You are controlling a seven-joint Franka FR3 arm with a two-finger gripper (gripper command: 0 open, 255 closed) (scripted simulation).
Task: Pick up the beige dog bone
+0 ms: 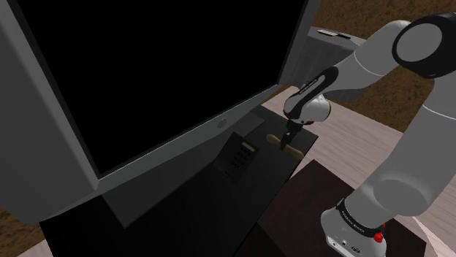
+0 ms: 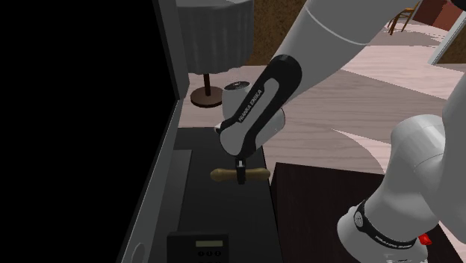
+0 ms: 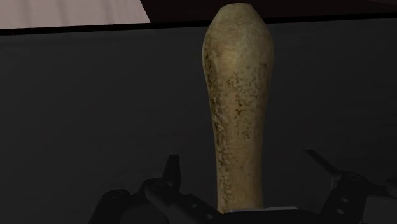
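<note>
Beige dog bone (image 2: 222,174): lay flat on black cabinet top (image 2: 224,217), near its edge, before the television (image 1: 146,73). Gripper (image 2: 240,178): hung over the bone's middle, jaws parted, one either side of the shaft, neither clasping it.

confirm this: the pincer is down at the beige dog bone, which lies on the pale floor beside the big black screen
Not quite. The pincer is down at the beige dog bone, but the bone lies on the dark tabletop beside the big black screen, not on the pale floor. The second exterior view shows it.
</note>
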